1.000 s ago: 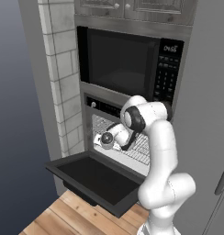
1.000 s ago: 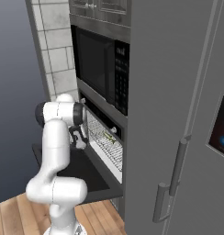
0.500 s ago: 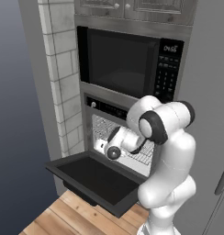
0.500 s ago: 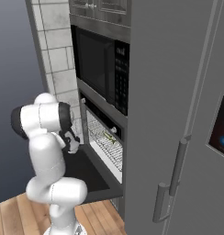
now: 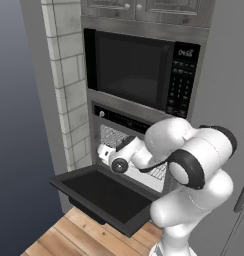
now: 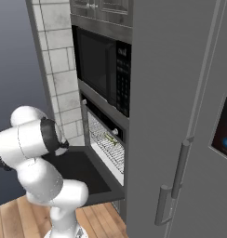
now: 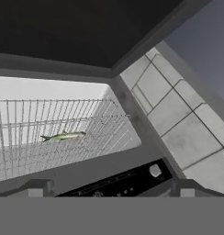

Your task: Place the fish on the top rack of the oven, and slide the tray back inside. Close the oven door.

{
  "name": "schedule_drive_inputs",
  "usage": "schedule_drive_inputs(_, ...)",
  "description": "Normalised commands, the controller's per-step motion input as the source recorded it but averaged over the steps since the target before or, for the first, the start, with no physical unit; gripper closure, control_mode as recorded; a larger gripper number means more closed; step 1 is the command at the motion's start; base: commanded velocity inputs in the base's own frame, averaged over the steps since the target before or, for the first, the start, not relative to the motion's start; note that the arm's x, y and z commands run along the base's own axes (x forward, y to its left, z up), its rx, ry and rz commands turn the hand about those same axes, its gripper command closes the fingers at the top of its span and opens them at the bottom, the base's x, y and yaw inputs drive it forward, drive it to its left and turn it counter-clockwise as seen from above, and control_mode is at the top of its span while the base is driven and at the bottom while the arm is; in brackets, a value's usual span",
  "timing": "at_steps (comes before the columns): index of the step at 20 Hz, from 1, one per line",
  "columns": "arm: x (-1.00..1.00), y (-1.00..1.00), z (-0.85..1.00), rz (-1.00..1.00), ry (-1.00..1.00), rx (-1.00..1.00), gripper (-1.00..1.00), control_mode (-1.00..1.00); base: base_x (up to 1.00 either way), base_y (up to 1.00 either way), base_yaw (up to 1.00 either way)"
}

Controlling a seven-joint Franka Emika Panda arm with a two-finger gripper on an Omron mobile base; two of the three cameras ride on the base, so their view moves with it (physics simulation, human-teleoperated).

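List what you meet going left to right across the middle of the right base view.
Robot arm → tiled wall → open oven door → top rack carrying the fish → grey fridge door handle.

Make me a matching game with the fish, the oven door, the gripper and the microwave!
Things:
1. fish
2. oven door
3. gripper
4. microwave

States or places:
A. above the oven
B. lying on the wire rack
C. folded down, open
D. open, holding nothing

Pairs: 1-B, 2-C, 3-D, 4-A
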Motion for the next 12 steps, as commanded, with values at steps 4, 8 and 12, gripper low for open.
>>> schedule_drive_inputs(4, -0.33, 0.33, 1.0, -0.1, 0.0, -0.04, -1.0, -1.0, 0.0, 0.0, 0.0)
schedule_drive_inputs(8, -0.41, 0.23, 0.92, -0.14, -0.01, -0.03, -1.0, -1.0, 0.0, 0.0, 0.0)
schedule_drive_inputs(12, -0.82, 0.07, 0.46, -0.21, -0.04, -0.01, -1.0, -1.0, 0.0, 0.0, 0.0)
